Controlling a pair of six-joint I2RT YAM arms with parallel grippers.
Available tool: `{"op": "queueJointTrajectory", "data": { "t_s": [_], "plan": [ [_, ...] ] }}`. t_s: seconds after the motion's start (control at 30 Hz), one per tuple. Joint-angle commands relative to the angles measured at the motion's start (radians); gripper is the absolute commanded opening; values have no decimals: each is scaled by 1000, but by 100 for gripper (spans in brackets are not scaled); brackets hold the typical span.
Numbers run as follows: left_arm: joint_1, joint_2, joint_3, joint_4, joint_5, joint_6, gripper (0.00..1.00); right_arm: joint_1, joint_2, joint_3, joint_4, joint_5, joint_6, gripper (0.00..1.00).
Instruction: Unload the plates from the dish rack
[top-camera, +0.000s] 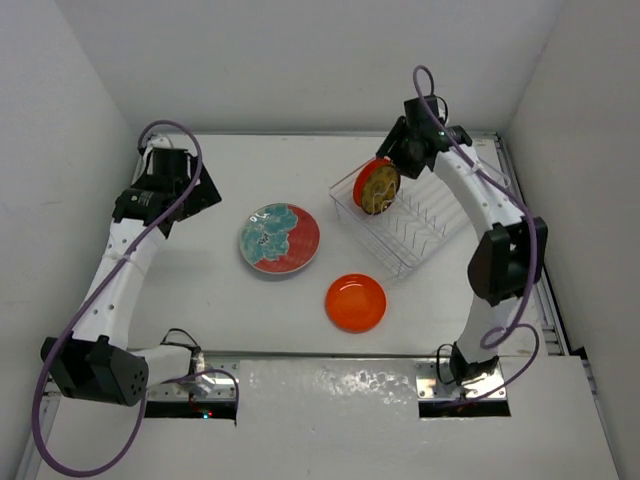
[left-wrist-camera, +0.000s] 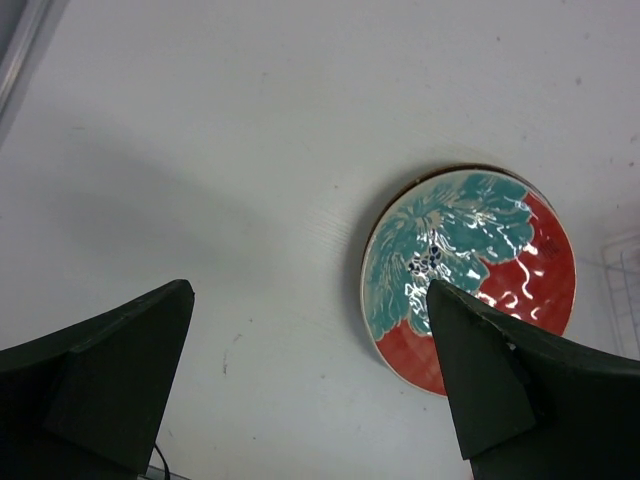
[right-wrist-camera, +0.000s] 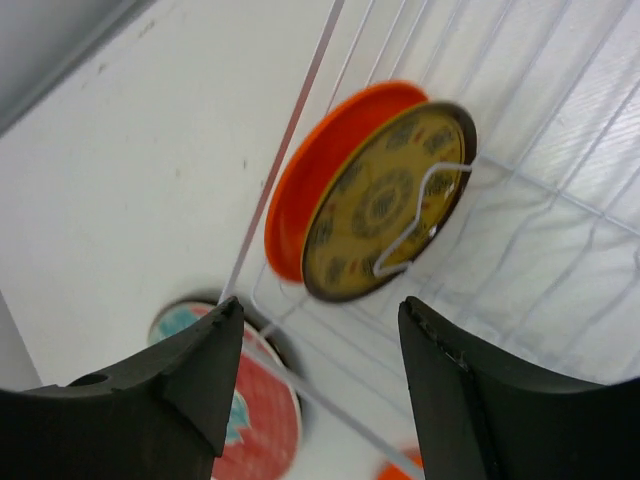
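Note:
The clear dish rack (top-camera: 425, 228) stands at the back right. A small amber-yellow plate (top-camera: 381, 188) stands on edge in its left end, with an orange plate (top-camera: 369, 172) right behind it. Both show in the right wrist view, amber (right-wrist-camera: 385, 205) and orange (right-wrist-camera: 305, 195). My right gripper (top-camera: 393, 150) hovers open just above them (right-wrist-camera: 320, 305). The red plate with teal-white pattern (top-camera: 280, 238) lies flat on the table. A plain orange plate (top-camera: 355, 302) lies near it. My left gripper (top-camera: 203, 188) is open and empty, left of the red plate (left-wrist-camera: 470, 270). No dark teal plate shows clearly.
White walls close in the table on the left, back and right. A dark edge shows under the red plate's rim (left-wrist-camera: 385, 205). The rack's wire tines (right-wrist-camera: 560, 215) stand in front of the amber plate. The rack's corner shows in the left wrist view (left-wrist-camera: 625, 290).

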Motion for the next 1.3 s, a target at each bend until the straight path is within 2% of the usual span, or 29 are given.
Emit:
{"op": "queueJointTrajectory", "data": {
  "t_s": [0.0,0.13,0.3,0.43,0.73,0.8,0.87,0.93,1.07,1.27],
  "plan": [
    [-3,-9,-25,68,89,70,99,-8,99,101,4,-53,154,61],
    [-3,-26,-103,99,78,81,99,-25,143,133,44,-43,185,55],
    [-3,-44,-165,115,60,77,99,-26,197,150,7,0,207,48],
    [-5,-46,-171,118,57,84,99,-25,211,130,13,25,210,42],
    [-5,-23,-165,124,43,92,99,-26,260,124,-4,27,217,36],
    [-5,-15,-163,125,46,92,99,-28,277,133,5,14,216,26],
    [-5,-9,-157,125,48,92,99,-26,274,142,7,5,217,12],
    [-5,-7,-151,121,44,95,99,-26,239,144,8,22,219,11],
    [-5,-1,-146,121,43,95,99,-29,150,144,31,31,222,0],
    [-3,7,-146,130,41,93,99,-39,-17,129,97,-24,207,0]
  ]
}}
